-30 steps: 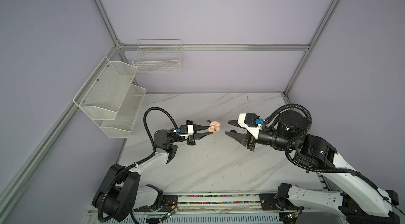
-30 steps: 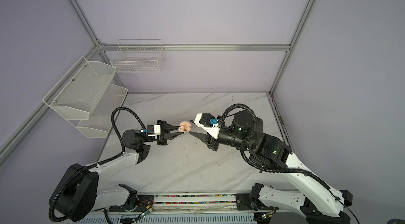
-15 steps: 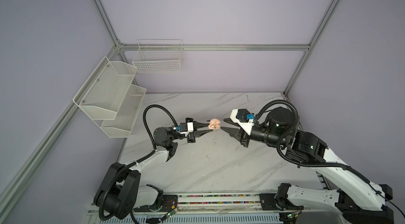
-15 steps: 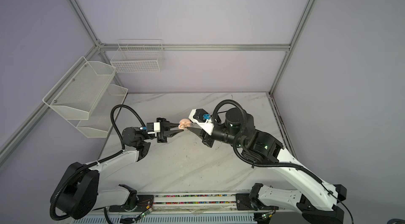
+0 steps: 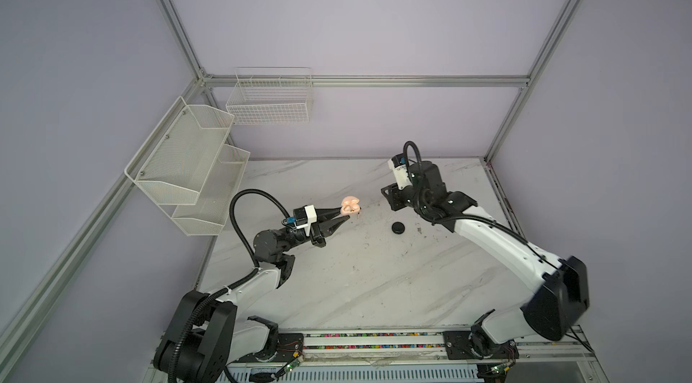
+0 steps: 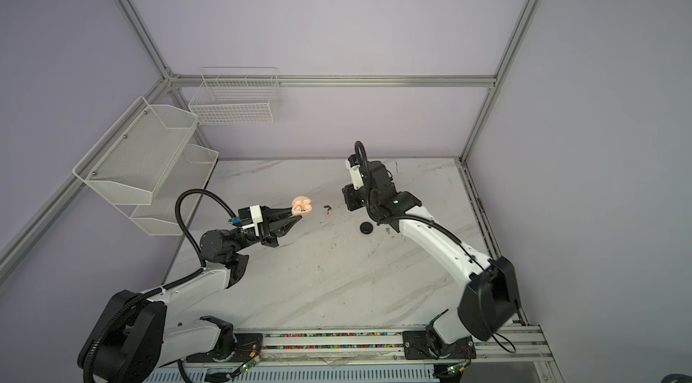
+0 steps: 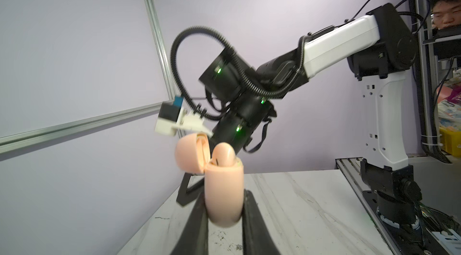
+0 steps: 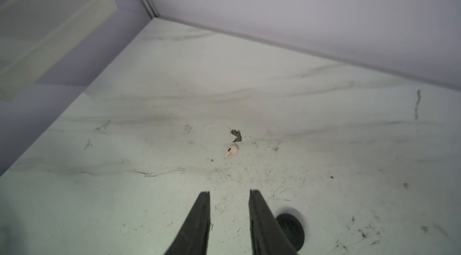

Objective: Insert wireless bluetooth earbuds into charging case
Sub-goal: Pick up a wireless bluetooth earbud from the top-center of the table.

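Note:
My left gripper [image 5: 343, 213] [image 7: 223, 195] is shut on a pale pink charging case [image 5: 351, 206] [image 6: 301, 206] [image 7: 223, 191] and holds it above the table with its lid [image 7: 189, 151] swung open. One pink earbud [image 7: 223, 154] sits in the case. A second pink earbud [image 8: 230, 152] lies loose on the marble table, a short way beyond my right gripper [image 8: 230, 192] [image 5: 391, 197]. That gripper points down at the table, open, with nothing between its fingers. A round black case [image 5: 399, 227] [image 6: 366, 228] [image 8: 290, 225] lies shut beside the right fingers.
A brownish patch of debris [image 8: 236, 135] [image 6: 327, 207] lies just past the loose earbud. White mesh shelves [image 5: 187, 160] and a wire basket [image 5: 269, 100] hang on the left and back walls. The table's back edge [image 8: 299, 49] meets the wall beyond.
My right arm has drawn back from the held pink case toward the back wall and tipped down over the table, its jaws narrowing. The left gripper keeps its hold, shifted slightly.

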Motion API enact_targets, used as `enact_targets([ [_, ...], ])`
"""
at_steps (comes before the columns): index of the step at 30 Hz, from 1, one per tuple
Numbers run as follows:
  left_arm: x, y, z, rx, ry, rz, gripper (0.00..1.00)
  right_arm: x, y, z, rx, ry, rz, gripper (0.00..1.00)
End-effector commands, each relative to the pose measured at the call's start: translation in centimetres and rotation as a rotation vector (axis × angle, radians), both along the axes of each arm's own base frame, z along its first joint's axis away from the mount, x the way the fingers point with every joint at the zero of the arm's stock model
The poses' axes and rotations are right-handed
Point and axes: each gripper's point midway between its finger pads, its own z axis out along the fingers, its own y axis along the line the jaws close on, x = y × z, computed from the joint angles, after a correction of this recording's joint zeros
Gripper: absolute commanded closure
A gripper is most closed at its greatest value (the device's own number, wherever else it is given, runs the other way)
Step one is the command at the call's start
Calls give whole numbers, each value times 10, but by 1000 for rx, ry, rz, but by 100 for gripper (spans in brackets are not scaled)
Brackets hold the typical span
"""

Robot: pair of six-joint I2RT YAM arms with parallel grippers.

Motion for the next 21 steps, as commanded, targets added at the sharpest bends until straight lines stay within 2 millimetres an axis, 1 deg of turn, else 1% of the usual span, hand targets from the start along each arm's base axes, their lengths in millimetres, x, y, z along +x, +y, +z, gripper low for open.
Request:
enact_targets([
  [1, -3, 8, 4, -44, -5, 30, 100, 33, 17, -57, 7, 144, -108, 70],
  [3, 2, 8, 3, -45, 5, 36, 100, 47, 30, -87, -1, 222, -136, 71],
  [4, 3, 8, 2, -44, 7, 36, 100, 51, 36, -98, -7, 249, -159, 71],
  [6, 6, 8, 1, -43, 16, 38, 100, 52, 50, -124, -43, 308, -188, 64],
  [8, 8, 8, 0, -40, 24, 35, 100, 53, 53, -139, -79, 336, -225, 62],
  [9, 9, 8, -2, -39, 32, 34, 100, 54, 53, -143, -80, 342, -243, 61],
  [12, 10, 8, -6, -33, 45, 29, 100, 59, 47, -144, -82, 325, -298, 58],
  [15, 9, 9, -7, -36, 52, 31, 100, 57, 56, -146, -90, 319, -305, 54],
  [16, 9, 9, -7, -37, 52, 31, 100, 57, 60, -149, -103, 319, -303, 54],
  [18, 9, 9, -6, -37, 50, 31, 100, 58, 62, -158, -140, 331, -311, 53],
  [21, 8, 10, -5, -39, 46, 31, 100, 61, 62, -174, -190, 351, -318, 53],
])
